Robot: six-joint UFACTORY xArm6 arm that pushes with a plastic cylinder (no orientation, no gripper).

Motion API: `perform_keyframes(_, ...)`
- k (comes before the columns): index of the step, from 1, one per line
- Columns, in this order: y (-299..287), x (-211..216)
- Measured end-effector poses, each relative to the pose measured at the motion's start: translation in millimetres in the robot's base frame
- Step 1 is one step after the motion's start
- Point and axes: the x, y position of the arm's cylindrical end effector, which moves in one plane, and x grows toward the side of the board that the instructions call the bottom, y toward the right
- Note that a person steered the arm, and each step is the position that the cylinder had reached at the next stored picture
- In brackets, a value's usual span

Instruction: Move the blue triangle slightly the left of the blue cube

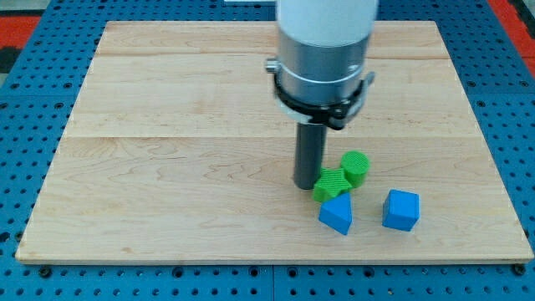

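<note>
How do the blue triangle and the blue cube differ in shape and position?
The blue triangle has sloped faces meeting in a peak; the blue cube is boxy with a flat top. The triangle lies at the view's left of the cube, just below a green block near my tip; the cube stands alone. Both are blue.

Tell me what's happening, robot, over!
My tip beside green blocks. Blue triangle already left of blue cube, small gap. Green blocks crowd triangle's top.

We're in a robotics lab here: a pale wooden board (167,159) sits on a blue perforated mounting plate (25,100) that rims the frame, red panels peek in at the upper corners, and a white-and-metal robot arm (324,50) drops in from top centre.
</note>
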Motion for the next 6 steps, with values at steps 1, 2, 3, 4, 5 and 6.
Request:
perform_keyframes(1, 15.0, 4.2)
perform_keyframes(2, -18.9, 17.5)
perform_keyframes(3, -27.7, 53.0)
perform_keyframes(4, -12.1, 83.0)
perform_keyframes(5, 7.8, 86.6)
perform_keyframes(6, 24.3, 69.4)
